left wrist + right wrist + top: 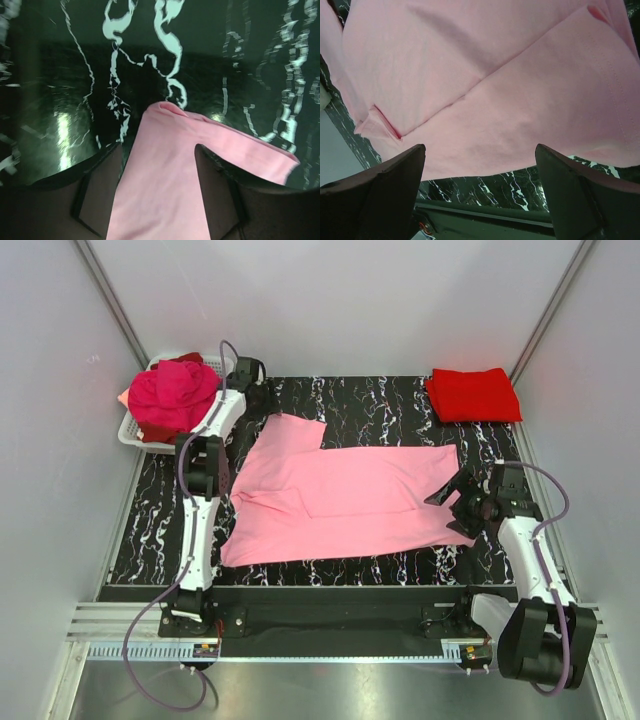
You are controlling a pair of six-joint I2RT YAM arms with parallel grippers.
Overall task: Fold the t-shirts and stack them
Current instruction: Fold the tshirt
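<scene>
The two arm bases sat closest to me at the near edge of the black marbled table (380,400). Far left, the white mesh basket (130,432) held a heap of magenta t-shirts (172,395), piled above its rim. Just beside it, the left gripper (265,400) was low at the far-left corner of the light pink t-shirt (340,500). From its wrist camera, the left gripper (157,150) had its fingers (100,195) set apart, with a folded strip of the pink cloth (165,190) lying between them on the table. I could not see them pressing on it.

The pink shirt lay spread across the middle of the table, mostly flat, with one flap sticking out toward the far side. At its right edge, the right gripper (452,502) stood with its fingers (385,190) spread wide, holding nothing; the cloth filled its wrist view just past them. A bright red t-shirt (472,393) lay folded in the far right corner, well apart from the pink one.
</scene>
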